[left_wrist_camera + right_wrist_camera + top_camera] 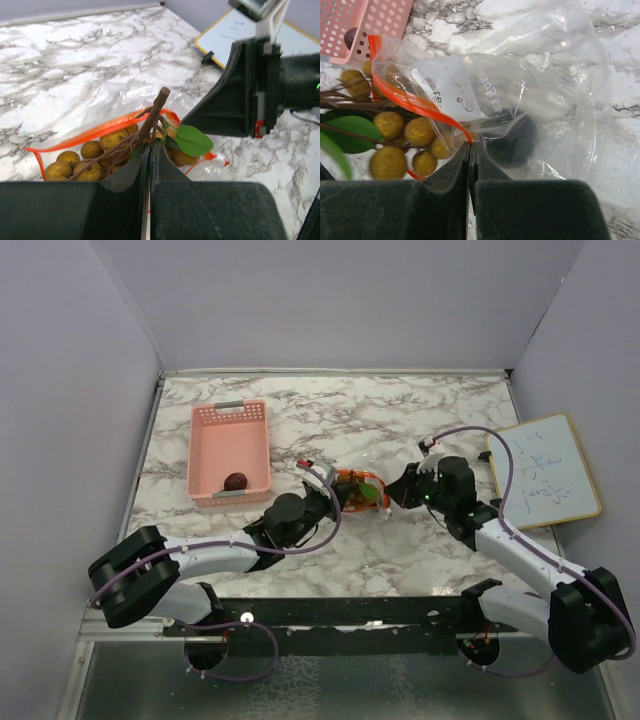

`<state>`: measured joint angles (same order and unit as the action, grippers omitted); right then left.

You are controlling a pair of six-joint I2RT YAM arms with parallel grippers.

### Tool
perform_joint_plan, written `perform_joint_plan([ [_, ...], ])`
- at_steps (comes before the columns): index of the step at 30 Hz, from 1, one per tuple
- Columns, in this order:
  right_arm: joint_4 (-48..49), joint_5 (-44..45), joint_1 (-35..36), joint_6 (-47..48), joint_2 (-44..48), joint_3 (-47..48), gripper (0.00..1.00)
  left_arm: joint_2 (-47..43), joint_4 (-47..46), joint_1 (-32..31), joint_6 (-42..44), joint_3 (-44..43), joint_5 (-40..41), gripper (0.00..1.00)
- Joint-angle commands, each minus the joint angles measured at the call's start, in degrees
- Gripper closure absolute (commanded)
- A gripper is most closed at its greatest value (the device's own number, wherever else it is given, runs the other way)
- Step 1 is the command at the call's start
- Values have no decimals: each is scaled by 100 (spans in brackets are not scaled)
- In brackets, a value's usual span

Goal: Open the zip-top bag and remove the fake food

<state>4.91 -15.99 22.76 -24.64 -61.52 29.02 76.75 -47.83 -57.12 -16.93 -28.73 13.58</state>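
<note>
The clear zip-top bag (pixel 368 480) lies at mid table, its orange-red zip mouth open (pixel 415 106). My left gripper (pixel 151 146) is shut on the dark stem (pixel 156 107) of the golden-brown bunch (pixel 92 150), which sits half out of the mouth (pixel 352 496). My right gripper (pixel 470 145) is shut on the bag's rim at the zip strip, opposite my left gripper (pixel 335 496). The bunch also shows in the right wrist view (pixel 420 131). The maroon fruit (pixel 236 481) lies in the pink basket. A dark round shape (pixel 514 142) shows through the bag; I cannot tell what it is.
The pink basket (pixel 205 445) stands at the left, close to the bag's mouth in the right wrist view (pixel 385 17). A small whiteboard (pixel 545 470) lies at the right edge. Grey walls enclose the marble table on three sides.
</note>
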Motion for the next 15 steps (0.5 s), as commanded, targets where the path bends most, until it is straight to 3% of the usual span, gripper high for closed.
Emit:
perform_joint_plan([
  [1,295,-121,21,113,-170,-96,99,-409,5,-5,54,-277,457,100],
  [12,430,24,110,78,-229,-335,99,-1377,244,18,-81,-178,561,100],
  [15,440,30,112,74,-264,-311,99,-1646,1038,35,124,-541,536,100],
])
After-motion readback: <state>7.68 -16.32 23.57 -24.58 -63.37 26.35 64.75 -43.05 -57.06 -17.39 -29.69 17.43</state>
